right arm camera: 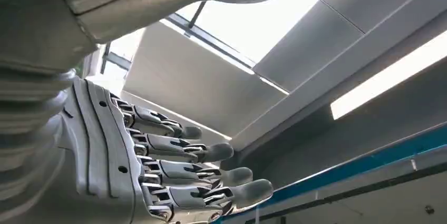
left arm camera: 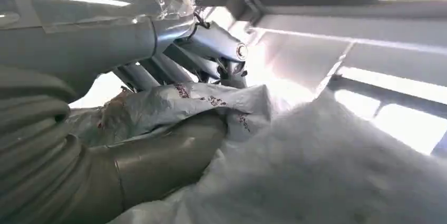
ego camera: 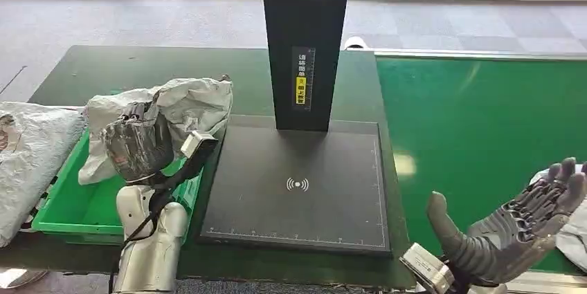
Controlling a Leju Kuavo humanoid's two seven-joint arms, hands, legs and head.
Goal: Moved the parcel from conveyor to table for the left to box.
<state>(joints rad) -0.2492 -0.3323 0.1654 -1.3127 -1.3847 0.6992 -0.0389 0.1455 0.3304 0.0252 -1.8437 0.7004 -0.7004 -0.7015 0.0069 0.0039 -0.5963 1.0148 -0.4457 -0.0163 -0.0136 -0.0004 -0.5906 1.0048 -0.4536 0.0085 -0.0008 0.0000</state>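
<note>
1. Right hand [ego camera: 516, 228]: released, palm up, near the conveyor [ego camera: 484, 128].
2. Left hand [ego camera: 138, 143]: grasping the parcel [ego camera: 183, 108] above the green box [ego camera: 76, 204]; lower it fully before you let go.
3. Contact with the box wall appears likely; keep the parcel centred.

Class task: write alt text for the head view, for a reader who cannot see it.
The robot's left hand holds a crumpled grey parcel above a green bin beside a black scanner pad. Its right hand is open, palm up, over the green conveyor.
</note>
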